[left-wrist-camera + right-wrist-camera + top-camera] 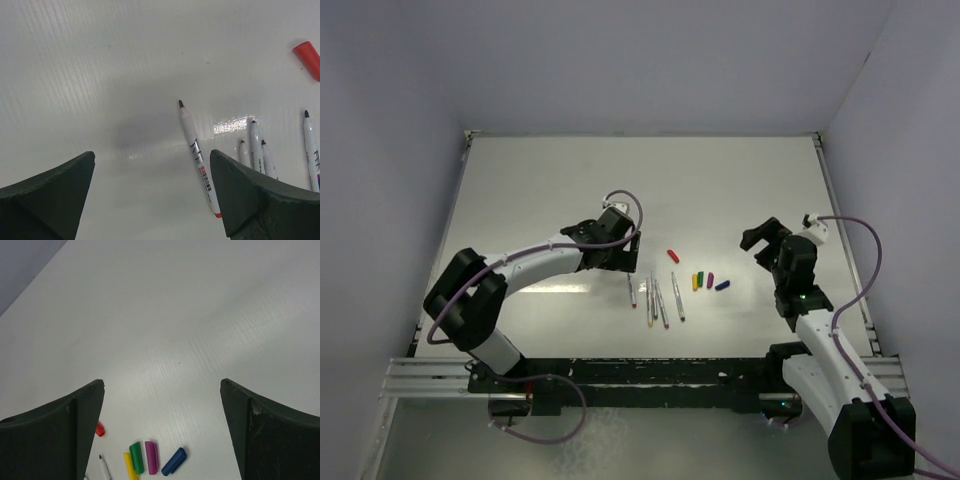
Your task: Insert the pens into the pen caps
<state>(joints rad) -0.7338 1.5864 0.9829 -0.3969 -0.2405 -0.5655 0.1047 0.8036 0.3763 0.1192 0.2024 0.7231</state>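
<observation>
Since none of the five thin whitish-grey pens (658, 300) is capped, they lie loose in a rough row on the white table (550, 190), writing tips pointing away from the arm bases. The short plastic pen caps lie just beyond and to the right of them. The red cap (672, 254) lies alone. The yellow cap (696, 282), green cap (702, 277), purple cap (710, 281) and dark blue cap (722, 285) are bunched side by side.

We judge the real work as not yet begun (no pen sits in any cap).

The left gripper (152, 155) hovers close to the leftmost pen (197, 157), jaws spread wide and holding nothing. In its wrist view the pen lies between the fingers, nearer the right-hand one, which we read as lining up for a pick.

The right gripper (162, 385) is likewise spread wide and empty. It hangs above bare table beyond the caps, which show at the bottom of its wrist view. We take this as a position from which it can reach a cap once a pen is lifted.
</observation>
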